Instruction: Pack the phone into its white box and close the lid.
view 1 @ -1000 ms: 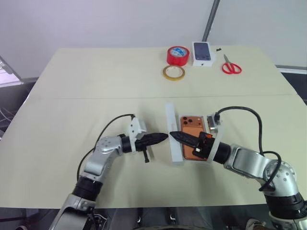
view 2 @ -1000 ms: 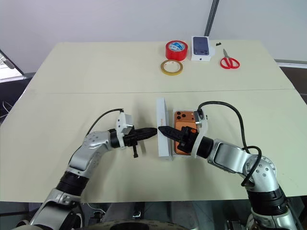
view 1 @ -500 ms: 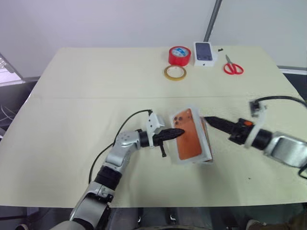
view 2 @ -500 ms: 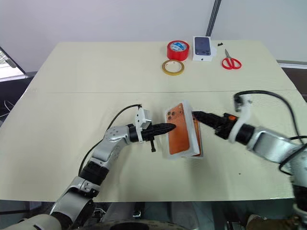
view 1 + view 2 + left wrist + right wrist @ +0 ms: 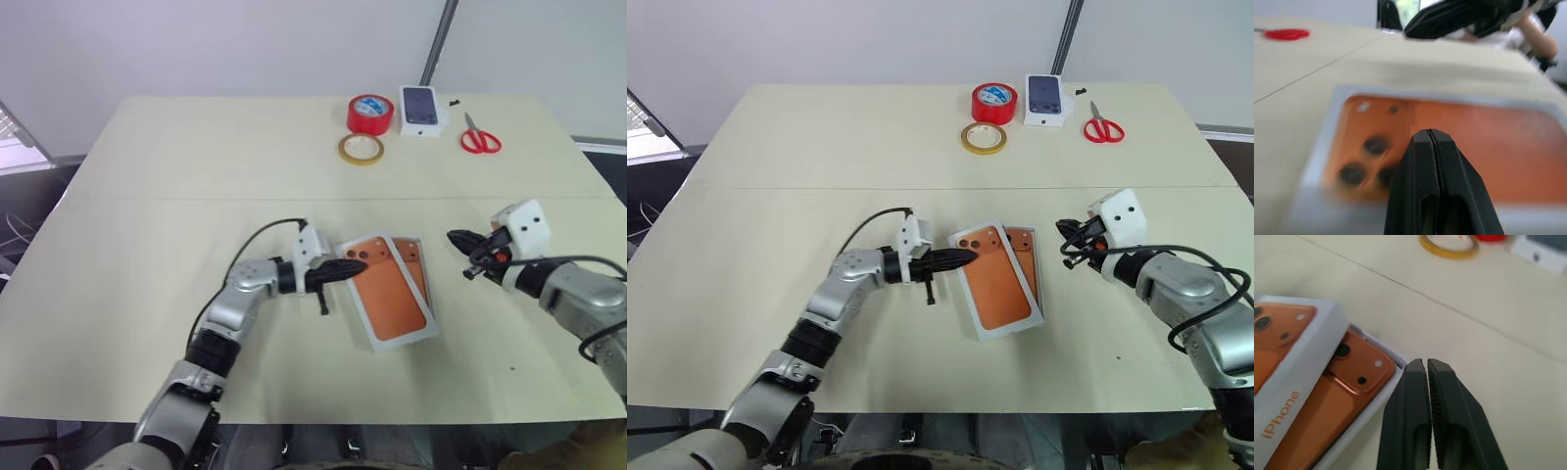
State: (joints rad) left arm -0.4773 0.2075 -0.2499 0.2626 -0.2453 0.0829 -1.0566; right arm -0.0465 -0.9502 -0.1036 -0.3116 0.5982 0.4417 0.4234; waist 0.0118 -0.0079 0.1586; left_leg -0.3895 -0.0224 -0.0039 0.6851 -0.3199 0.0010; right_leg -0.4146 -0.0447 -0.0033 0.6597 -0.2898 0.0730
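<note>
The white box (image 5: 1376,341) lies at the table's middle with the copper-orange phone (image 5: 1347,382) inside, lens corner showing. Its lid (image 5: 387,294), which carries an orange phone picture, lies skewed across the box and covers most of the phone (image 5: 415,266). My left gripper (image 5: 355,266) is shut, and its tip rests against the lid's lens-picture corner (image 5: 1371,147). My right gripper (image 5: 454,237) is shut on nothing. It hangs to the right of the box, apart from it, and points back toward it.
At the table's far edge stand a red tape roll (image 5: 368,113), a yellow tape ring (image 5: 360,149), a small white box with a dark phone picture (image 5: 421,106) and red scissors (image 5: 480,137). Bare tabletop surrounds the box.
The lid stood on edge between the grippers; it has tipped over onto the box. My right gripper pulled away to the right and rolled over. My left gripper followed the lid rightward.
</note>
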